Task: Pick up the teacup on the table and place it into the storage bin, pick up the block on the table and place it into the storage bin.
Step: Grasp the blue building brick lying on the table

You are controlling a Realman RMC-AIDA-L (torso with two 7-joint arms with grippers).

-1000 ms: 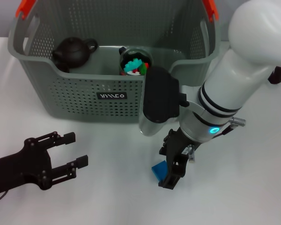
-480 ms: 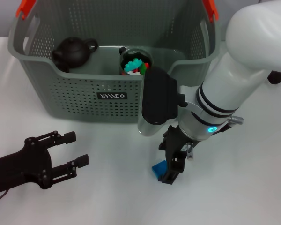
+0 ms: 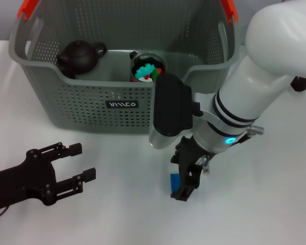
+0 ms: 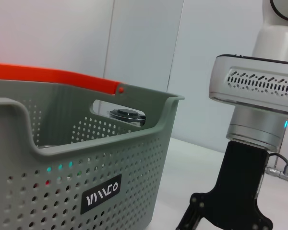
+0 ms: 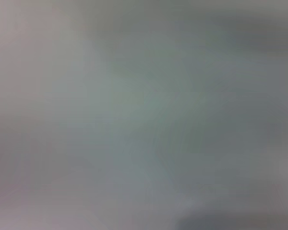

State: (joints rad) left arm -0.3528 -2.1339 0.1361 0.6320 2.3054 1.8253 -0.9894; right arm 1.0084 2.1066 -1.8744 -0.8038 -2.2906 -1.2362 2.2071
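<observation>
Blue block [image 3: 174, 181] sits on the table [image 3: 275, 204], just near of the bin [image 3: 92, 109] — the right gripper [image 3: 185, 181] is down on it, fingers wide open around it. Left gripper [image 3: 76, 176] rests near-left, spread wide.

The room is bright and evenly lit from overhead. The white table [image 3: 275, 214] shows only faint, soft shadows under the bin [image 3: 117, 104] and the right arm [image 3: 234, 117]. The head and left wrist views are crisp. The right wrist view is a grey blur, wholly out of focus.
</observation>
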